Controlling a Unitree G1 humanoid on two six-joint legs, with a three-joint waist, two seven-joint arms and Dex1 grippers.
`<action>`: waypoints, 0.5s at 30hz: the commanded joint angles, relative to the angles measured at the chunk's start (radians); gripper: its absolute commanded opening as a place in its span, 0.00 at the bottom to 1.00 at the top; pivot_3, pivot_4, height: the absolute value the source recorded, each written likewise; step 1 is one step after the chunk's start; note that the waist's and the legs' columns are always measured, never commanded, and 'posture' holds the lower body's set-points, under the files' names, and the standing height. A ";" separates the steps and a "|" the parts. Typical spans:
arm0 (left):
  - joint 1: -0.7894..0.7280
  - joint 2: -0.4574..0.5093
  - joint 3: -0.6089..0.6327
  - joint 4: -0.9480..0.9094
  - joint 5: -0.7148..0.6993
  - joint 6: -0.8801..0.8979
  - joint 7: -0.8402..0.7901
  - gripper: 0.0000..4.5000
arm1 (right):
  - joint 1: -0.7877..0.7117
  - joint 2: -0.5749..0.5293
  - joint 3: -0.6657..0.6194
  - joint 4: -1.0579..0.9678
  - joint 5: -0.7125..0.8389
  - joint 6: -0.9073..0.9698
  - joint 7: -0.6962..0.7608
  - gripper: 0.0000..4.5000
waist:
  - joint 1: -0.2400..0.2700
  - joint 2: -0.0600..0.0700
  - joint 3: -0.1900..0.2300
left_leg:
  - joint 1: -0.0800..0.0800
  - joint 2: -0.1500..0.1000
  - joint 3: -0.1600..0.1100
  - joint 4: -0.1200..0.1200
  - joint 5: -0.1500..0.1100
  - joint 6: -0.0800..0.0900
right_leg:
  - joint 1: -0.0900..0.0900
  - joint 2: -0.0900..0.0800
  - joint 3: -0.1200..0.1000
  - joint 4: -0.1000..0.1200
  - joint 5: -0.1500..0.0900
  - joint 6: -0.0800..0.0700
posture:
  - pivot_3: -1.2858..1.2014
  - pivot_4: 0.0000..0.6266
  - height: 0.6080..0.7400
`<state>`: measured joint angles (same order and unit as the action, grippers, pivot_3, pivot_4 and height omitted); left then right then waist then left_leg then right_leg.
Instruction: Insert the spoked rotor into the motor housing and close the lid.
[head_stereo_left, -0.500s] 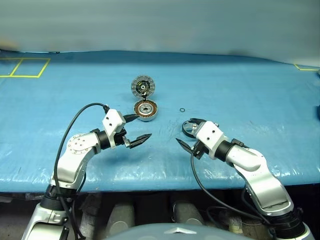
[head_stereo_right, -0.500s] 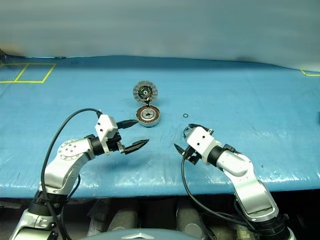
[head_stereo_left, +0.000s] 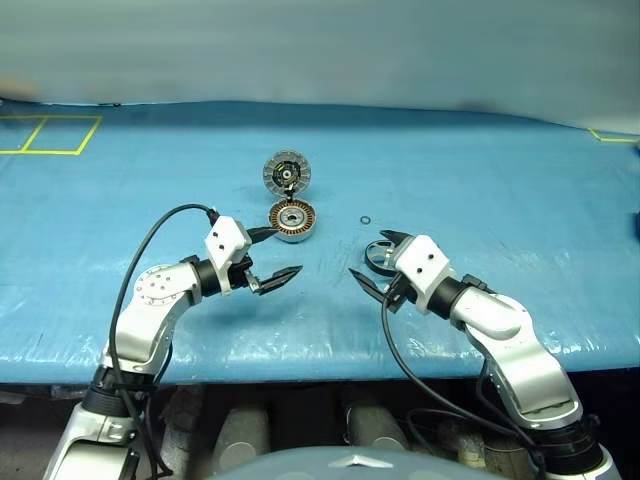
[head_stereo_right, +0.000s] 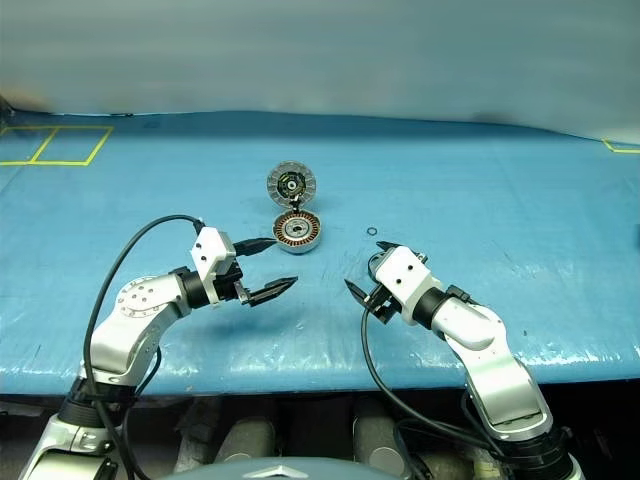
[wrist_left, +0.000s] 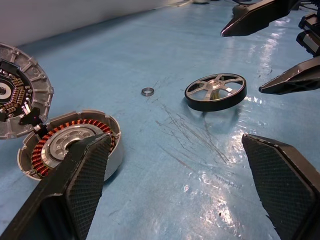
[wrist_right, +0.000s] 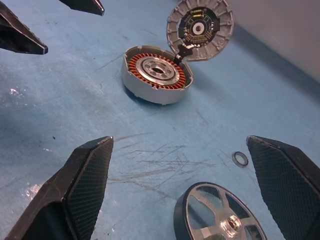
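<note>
Both arms are built of rounded silver-grey metal segments joined by black collars. The left forearm carries a round disc face ringed with small screw holes. A white boxy housing sits just behind each end effector. The left end effector (head_stereo_left: 268, 256) and right end effector (head_stereo_left: 377, 258) each have two black, tapering, pointed fingers (wrist_left: 82, 180) with cross-hatched inner pads. A black cable loops from each wrist housing back down the arm.

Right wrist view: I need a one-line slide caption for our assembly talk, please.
Open right gripper above the spoked rotor, facing the motor housing with its lid swung open.
</note>
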<state>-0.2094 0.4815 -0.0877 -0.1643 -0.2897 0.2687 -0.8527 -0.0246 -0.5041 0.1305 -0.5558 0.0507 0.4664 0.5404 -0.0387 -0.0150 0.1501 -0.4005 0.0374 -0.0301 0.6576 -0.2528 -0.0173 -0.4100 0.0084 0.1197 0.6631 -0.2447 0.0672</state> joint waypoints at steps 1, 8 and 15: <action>-0.036 0.005 0.005 -0.001 0.001 -0.007 0.001 1.00 | 0.000 0.001 -0.005 -0.026 -0.002 -0.013 -0.010 1.00 | 0.000 0.000 0.000 | 0.000 0.000 0.000 0.000 0.000 0.000 | 0.000 0.000 0.000 0.000 0.000 0.000 | 0.52 0.24 1.00; -0.199 0.097 -0.070 0.069 0.088 -0.005 -0.093 1.00 | 0.006 0.006 0.000 -0.012 -0.010 -0.020 -0.020 1.00 | 0.001 0.000 0.000 | 0.000 0.000 0.000 0.001 0.000 0.000 | 0.000 0.000 0.000 0.000 0.000 0.000 | 0.52 0.24 1.00; -0.537 0.112 -0.242 0.381 0.274 -0.118 -0.223 1.00 | 0.001 0.028 0.026 0.012 -0.037 -0.043 -0.053 1.00 | 0.002 -0.001 0.000 | -0.001 -0.001 0.000 0.002 0.000 0.000 | 0.001 0.000 0.000 0.000 0.000 0.001 | 0.52 0.24 1.00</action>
<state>-0.7034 0.5924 -0.2901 0.1645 -0.0686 0.2054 -1.0376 -0.0166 -0.4828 0.1571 -0.5263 0.0226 0.4518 0.5012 -0.0363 -0.0158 0.1506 -0.4015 0.0365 -0.0301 0.6601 -0.2529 -0.0171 -0.4095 0.0088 0.1197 0.6630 -0.2442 0.0685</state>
